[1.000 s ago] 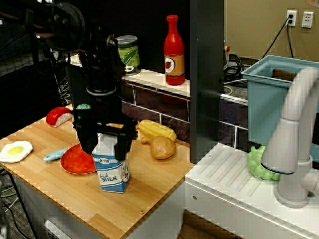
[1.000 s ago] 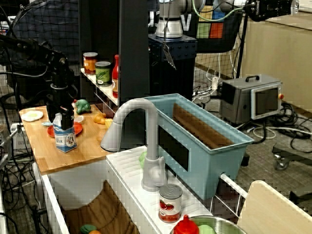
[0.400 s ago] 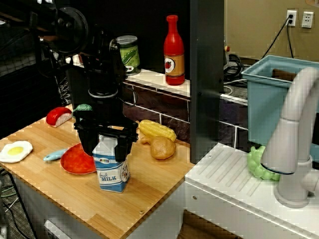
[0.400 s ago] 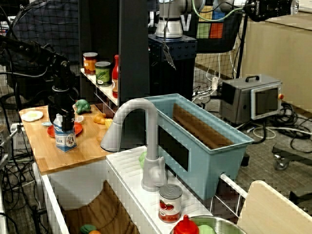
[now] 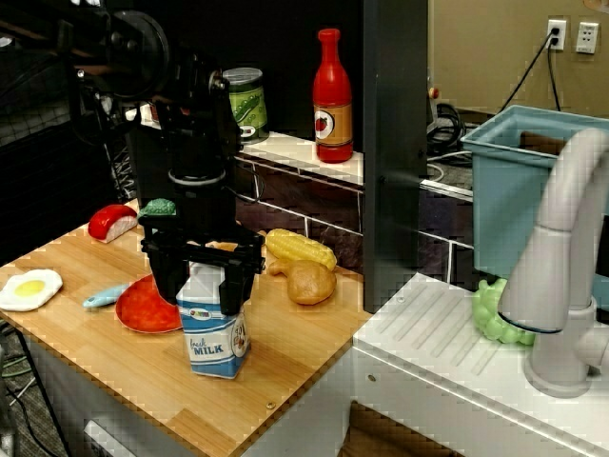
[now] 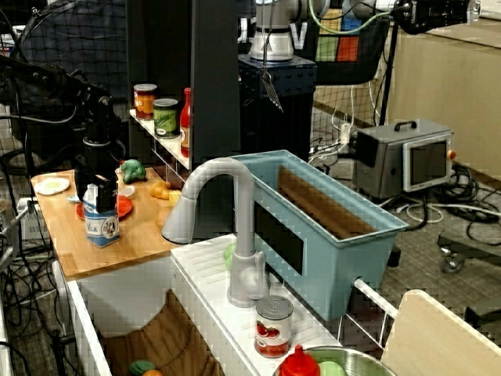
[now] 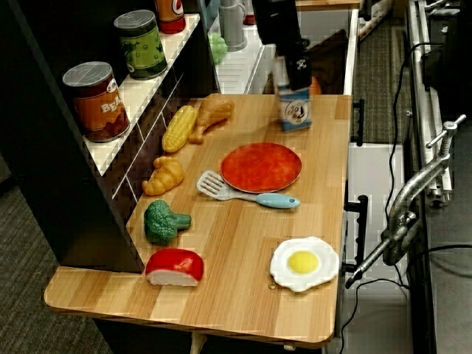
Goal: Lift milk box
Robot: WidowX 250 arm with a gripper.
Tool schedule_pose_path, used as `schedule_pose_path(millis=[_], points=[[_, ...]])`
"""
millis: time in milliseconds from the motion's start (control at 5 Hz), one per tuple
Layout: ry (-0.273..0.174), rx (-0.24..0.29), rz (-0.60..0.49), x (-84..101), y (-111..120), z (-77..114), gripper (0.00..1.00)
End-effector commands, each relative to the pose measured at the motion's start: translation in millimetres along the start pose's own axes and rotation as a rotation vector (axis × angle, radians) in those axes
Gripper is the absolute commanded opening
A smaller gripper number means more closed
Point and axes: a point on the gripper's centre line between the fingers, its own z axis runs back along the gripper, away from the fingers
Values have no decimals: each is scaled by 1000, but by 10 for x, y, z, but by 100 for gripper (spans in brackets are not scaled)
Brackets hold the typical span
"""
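Milk box (image 5: 216, 328) upright between my gripper (image 5: 202, 284) fingers, jaws clamped on white peaked top. Peak hidden by fingers; contact with wooden table (image 5: 285, 352) unclear.

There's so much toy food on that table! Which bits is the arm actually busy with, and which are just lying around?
In use: the milk box, clamped by the gripper.

Just lying about: red plate, spatula, fried egg, broccoli, corn, croissant, green can, ketchup bottle.
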Motion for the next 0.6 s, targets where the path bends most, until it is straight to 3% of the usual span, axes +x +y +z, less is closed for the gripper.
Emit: schedule_pose_path(millis=[0, 400], points=[[-94, -71, -8, 91, 55, 755, 0], [-113, -192, -33, 57, 95, 1503, 0]])
